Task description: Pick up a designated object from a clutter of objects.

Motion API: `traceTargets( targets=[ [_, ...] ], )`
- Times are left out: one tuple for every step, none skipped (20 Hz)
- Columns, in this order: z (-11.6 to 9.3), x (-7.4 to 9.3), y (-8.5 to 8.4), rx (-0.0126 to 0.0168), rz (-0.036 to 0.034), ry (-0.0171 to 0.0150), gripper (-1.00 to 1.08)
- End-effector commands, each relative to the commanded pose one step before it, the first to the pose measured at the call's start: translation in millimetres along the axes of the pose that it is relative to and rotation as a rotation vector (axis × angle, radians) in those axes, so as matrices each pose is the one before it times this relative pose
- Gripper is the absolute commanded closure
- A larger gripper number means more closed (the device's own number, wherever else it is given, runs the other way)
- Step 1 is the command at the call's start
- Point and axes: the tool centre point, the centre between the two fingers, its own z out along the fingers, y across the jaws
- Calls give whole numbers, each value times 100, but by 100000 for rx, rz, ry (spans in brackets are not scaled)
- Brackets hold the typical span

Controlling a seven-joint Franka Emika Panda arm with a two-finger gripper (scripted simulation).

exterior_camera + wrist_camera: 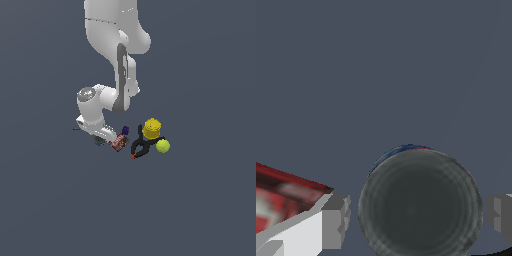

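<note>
Grey floor; wrist cam only shows hand [416,215] spread astride can [420,202], ext view hides it.

No readable text, numbers or logos in either view. Red-brown packet [281,197] beside the squat can [420,202] has white blotches that could be print, too blurred to read. Can's blue side band [401,150] shows only a sliver, no legible marks.
</note>
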Motion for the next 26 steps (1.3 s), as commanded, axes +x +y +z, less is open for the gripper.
traceTargets(
  targets=[
    [845, -9, -7, 12, 11, 38, -92],
    [221, 0, -4, 0, 0, 0, -92],
    [161, 2, 15, 24, 38, 19, -92],
    [122, 1, -2, 0, 0, 0, -92],
    [73, 0, -2, 0, 0, 0, -92],
    [24, 0, -1, 0, 0, 0, -92],
    [0, 0, 0, 0, 0, 0, 108],
    [0, 0, 0, 0, 0, 0, 108],
    [0, 0, 0, 0, 0, 0, 108],
    [0, 0, 0, 0, 0, 0, 108],
    [0, 0, 0, 0, 0, 0, 108],
    [0, 0, 0, 0, 0, 0, 108],
    [0, 0, 0, 0, 0, 0, 108],
    [0, 0, 0, 0, 0, 0, 108],
    [0, 0, 0, 0, 0, 0, 108],
    [0, 0, 0, 0, 0, 0, 108],
    [-132, 13, -13, 74, 27, 133, 108],
    [-19, -9, -15, 0, 0, 0, 108],
    [-56, -28, -45, 0, 0, 0, 108],
    [-94, -47, -75, 0, 0, 0, 108],
    [-131, -65, -104, 0, 0, 0, 108],
    [-168, -84, -133, 0, 0, 0, 108],
    [-205, -102, -163, 0, 0, 0, 108],
    [-241, -120, -184, 45, 16, -9, 108],
    [-279, -139, -221, 0, 0, 0, 108],
    [-316, -157, -250, 0, 0, 0, 108]
  ],
)
